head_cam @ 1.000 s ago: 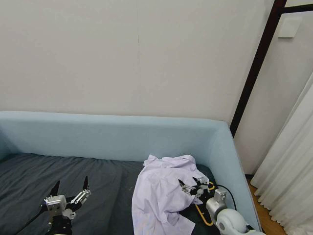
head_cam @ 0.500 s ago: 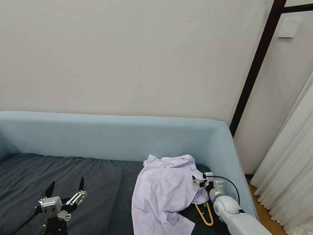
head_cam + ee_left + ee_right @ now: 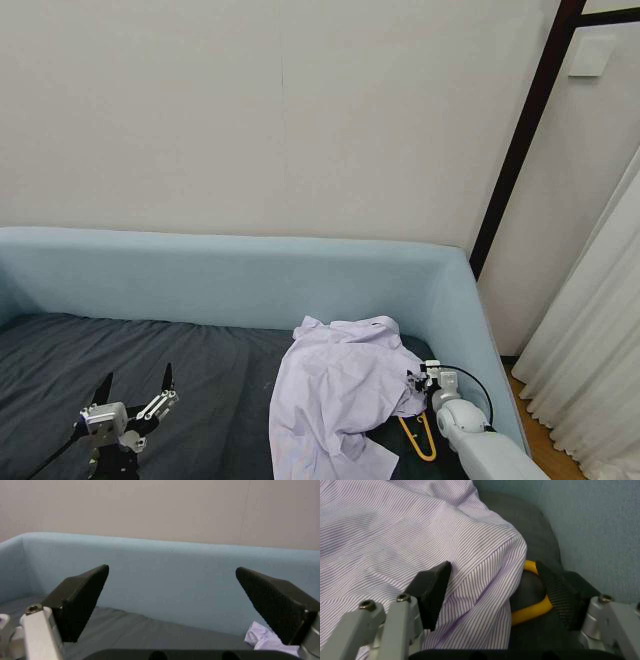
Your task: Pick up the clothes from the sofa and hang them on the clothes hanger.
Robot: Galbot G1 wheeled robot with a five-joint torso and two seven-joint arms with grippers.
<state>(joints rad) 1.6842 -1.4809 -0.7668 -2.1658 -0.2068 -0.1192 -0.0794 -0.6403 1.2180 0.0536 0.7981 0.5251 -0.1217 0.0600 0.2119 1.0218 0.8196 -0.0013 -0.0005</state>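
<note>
A crumpled lilac striped shirt lies on the dark seat at the sofa's right end. A yellow hanger pokes out from under its right edge. My right gripper is down at that edge, closing. In the right wrist view its fingers straddle a fold of the shirt and the yellow hanger. My left gripper hovers open over the bare seat to the left, well apart from the shirt. In the left wrist view a corner of the shirt lies beyond the open left gripper.
The light blue sofa back runs behind the seat and its right arm stands close beside my right gripper. A dark door frame and a white curtain are to the right. The grey seat left of the shirt is bare.
My right gripper has moved right, from over the shirt to its right edge by the hanger. The left gripper has barely moved. The shirt lies as before.
</note>
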